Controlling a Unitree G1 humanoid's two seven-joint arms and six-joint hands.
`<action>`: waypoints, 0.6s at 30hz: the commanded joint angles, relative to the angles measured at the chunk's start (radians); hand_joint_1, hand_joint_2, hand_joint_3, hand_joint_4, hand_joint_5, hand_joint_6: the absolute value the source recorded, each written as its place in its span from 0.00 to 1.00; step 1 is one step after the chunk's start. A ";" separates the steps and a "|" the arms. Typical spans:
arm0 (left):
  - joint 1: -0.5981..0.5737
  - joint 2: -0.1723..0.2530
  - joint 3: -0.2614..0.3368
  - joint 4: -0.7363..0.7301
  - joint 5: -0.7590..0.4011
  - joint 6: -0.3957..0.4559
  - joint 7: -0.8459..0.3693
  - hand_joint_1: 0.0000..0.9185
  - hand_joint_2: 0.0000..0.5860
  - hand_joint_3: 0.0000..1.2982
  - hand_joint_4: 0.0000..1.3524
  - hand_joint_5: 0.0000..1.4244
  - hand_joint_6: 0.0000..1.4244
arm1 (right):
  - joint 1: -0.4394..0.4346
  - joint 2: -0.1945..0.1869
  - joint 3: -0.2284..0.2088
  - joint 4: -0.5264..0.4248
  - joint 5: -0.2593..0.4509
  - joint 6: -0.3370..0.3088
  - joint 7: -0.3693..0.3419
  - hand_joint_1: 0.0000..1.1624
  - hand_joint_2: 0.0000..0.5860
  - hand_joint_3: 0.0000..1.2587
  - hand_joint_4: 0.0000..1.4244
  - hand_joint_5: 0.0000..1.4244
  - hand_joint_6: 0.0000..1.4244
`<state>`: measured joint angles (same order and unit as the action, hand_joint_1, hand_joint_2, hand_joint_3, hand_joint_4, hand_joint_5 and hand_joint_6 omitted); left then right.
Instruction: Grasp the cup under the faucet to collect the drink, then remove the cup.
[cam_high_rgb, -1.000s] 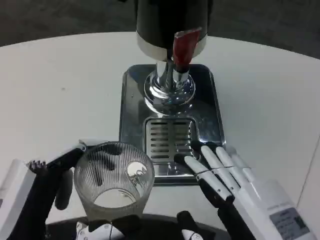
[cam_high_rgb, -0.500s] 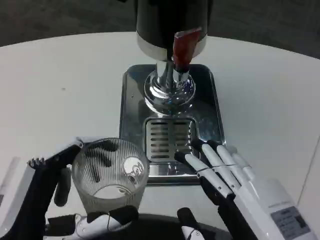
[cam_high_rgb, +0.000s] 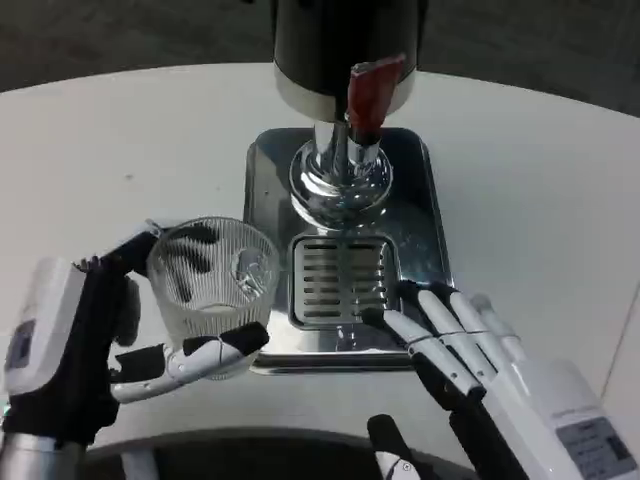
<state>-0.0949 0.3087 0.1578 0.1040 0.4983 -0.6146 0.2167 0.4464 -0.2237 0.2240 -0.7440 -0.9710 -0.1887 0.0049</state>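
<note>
White round table (cam_high_rgb: 120, 140) stood on dark floor (cam_high_rgb: 100, 40). Left hand (cam_high_rgb: 95, 345) gripped ribbed glass cup (cam_high_rgb: 210, 280) beside steel drip tray (cam_high_rgb: 262, 175); right hand (cam_high_rgb: 470, 350) fingers spread, empty.

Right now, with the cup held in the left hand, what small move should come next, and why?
Probably carry the cup a little to the right, onto the slotted grate. The left hand grips the ribbed glass at the tray's left edge, so it is not yet below the faucet. The right hand rests open beside the grate.
</note>
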 joint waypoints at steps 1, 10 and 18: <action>-0.114 0.021 -0.045 0.139 0.062 -0.018 0.093 0.60 0.33 0.76 0.80 0.85 0.94 | 0.031 0.007 -0.017 -0.022 -0.003 0.004 0.000 0.25 0.87 0.12 0.02 0.01 0.01; -0.362 0.038 -0.176 0.440 0.162 -0.041 0.273 0.60 0.33 0.76 0.80 0.86 0.94 | 0.075 0.050 -0.032 -0.054 -0.018 0.017 -0.017 0.27 0.88 0.12 0.03 0.02 0.01; -0.542 0.048 -0.286 0.663 0.199 -0.056 0.366 0.60 0.32 0.76 0.80 0.86 0.94 | 0.108 0.077 -0.025 -0.062 -0.029 0.013 -0.027 0.28 0.88 0.12 0.03 0.03 0.01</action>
<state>-0.5926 0.3464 -0.1006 0.7217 0.6827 -0.6455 0.5342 0.5283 -0.1507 0.2039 -0.7921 -0.9971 -0.1760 -0.0104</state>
